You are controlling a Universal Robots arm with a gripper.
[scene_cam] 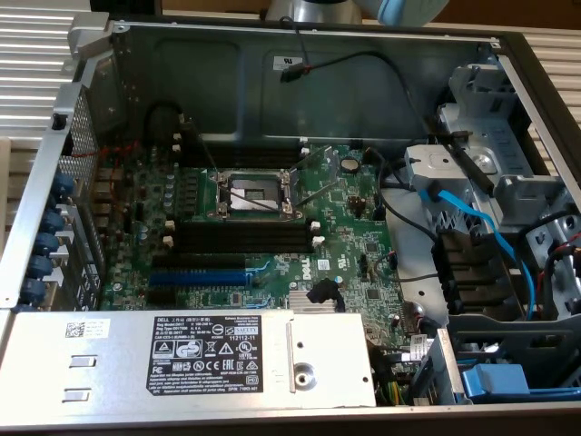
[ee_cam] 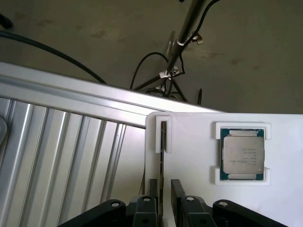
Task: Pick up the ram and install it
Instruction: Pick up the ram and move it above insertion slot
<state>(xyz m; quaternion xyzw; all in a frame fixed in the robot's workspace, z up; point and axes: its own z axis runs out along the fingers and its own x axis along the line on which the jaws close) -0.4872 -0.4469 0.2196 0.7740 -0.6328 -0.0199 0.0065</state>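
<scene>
wrist view: gripper (ee_cam: 164,185) hovers over a white holder (ee_cam: 189,189). the ram (ee_cam: 163,142) stands on its long edge in a narrow slot of that holder and is seen edge-on as a thin dark strip. the two black fingers (ee_cam: 152,189) stand one on each side of the strip, with a sliver of gap on both sides. jaws parted, straddling the ram, no squeeze on it that i can see. a square processor (ee_cam: 243,153) sits flat in its own pocket of the same holder, well apart from the ram. a ribbed metal surface (ee_cam: 61,161) lies just beside the holder.

exterior view: an open computer case (scene_cam: 54,182) with a green motherboard (scene_cam: 354,236) on its floor. the cpu socket (scene_cam: 252,193) sits near the board's middle. long black memory slots (scene_cam: 241,238) lie at 6 o'clock of the socket, and more of them (scene_cam: 245,156) at 12 o'clock. no green stick is seated in any of them. the blue expansion slot (scene_cam: 198,274) is at 7 o'clock of the socket. the grey power supply (scene_cam: 109,363) is further out at 6 o'clock. blue cables (scene_cam: 472,218) run at 3 o'clock.
</scene>
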